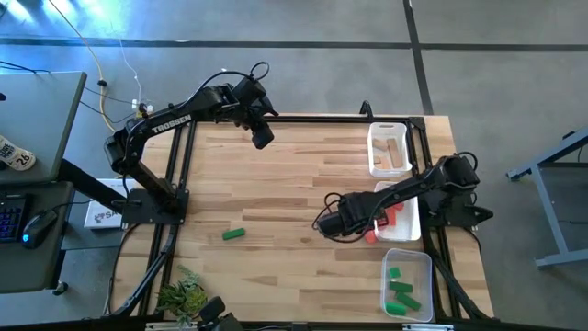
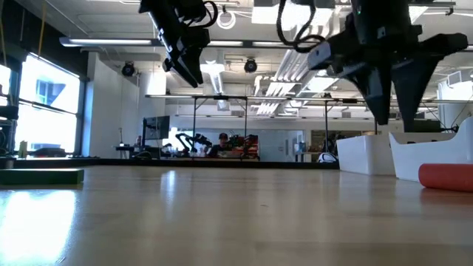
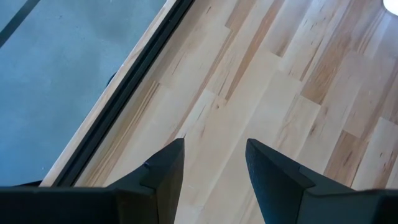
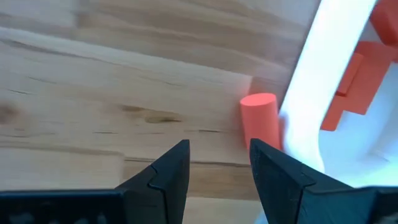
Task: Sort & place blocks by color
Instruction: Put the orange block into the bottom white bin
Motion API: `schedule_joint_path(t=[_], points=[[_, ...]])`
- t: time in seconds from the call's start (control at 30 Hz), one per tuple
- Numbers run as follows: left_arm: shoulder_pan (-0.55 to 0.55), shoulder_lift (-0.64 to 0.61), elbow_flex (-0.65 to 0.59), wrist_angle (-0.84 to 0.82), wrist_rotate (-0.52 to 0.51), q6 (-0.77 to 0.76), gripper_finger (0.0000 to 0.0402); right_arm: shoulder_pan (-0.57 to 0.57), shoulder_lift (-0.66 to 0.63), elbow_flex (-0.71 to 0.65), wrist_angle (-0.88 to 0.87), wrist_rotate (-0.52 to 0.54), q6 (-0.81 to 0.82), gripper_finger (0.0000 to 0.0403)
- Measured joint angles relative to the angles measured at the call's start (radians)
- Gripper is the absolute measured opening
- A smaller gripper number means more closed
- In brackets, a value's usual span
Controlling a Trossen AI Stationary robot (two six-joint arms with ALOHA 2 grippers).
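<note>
Red cylinder block [image 4: 260, 121], on the table [image 1: 294, 184] just outside the wall of the middle white tray [image 4: 305, 112] that holds the red blocks [image 4: 357, 81]; right claw [image 4: 217, 163] hovers by it, open and empty, so collecting this stray looks like the step in hand. Next move, by judgement: shift sideways to straddle the cylinder, descend, close, lift over the wall. Also outstanding: one green block [image 1: 233, 234] alone on the table; left claw [image 3: 214, 165] open, idle at the far edge.
</note>
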Motion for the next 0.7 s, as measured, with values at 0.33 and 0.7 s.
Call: schedule_joint_path(t=[0.33, 0.7], points=[[0.000, 0.000, 0.000, 0.010, 0.000, 0.000, 0.0161, -0.011, 0.000, -0.131, 0.111, -0.094, -0.016, 0.0154], [0.000, 0.000, 0.000, 0.022, 0.000, 0.000, 0.0161, -0.013, 0.000, -0.193, 0.113, -0.105, -0.048, 0.0154]])
